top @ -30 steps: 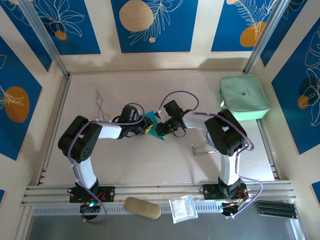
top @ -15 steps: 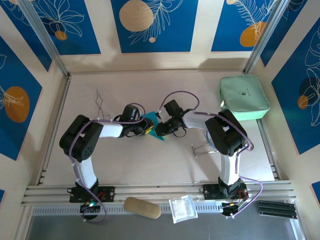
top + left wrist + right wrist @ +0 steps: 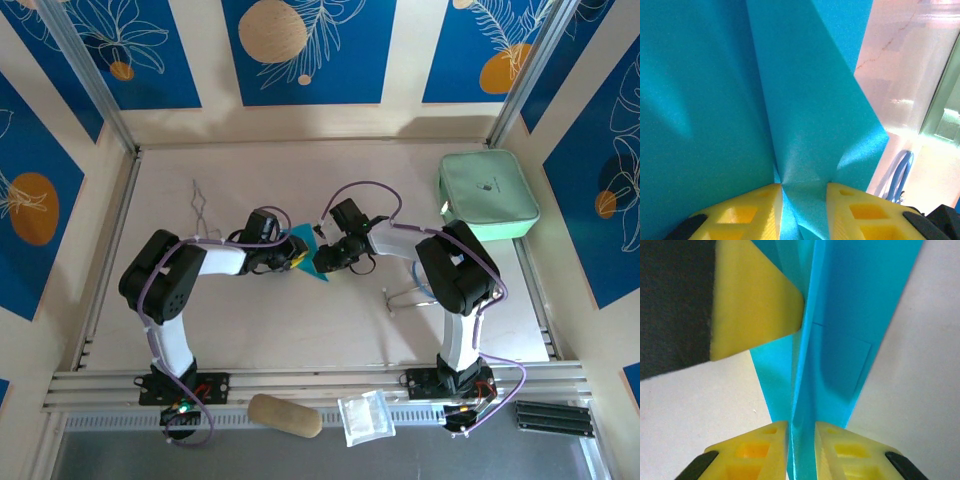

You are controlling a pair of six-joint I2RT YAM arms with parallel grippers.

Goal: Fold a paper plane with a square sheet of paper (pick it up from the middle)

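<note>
From above, we are seeing most of the paper plane (image 3: 319,272) covered by the left fingers (image 3: 296,261) and right fingers (image 3: 323,260); in both wrist views its edges are running off frame.

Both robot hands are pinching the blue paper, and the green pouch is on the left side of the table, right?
Not quite. The top external view shows the mint-green pouch on the right side of the table, toward the far edge. The rest is right: the left gripper and the right gripper both pinch the blue paper.
</note>
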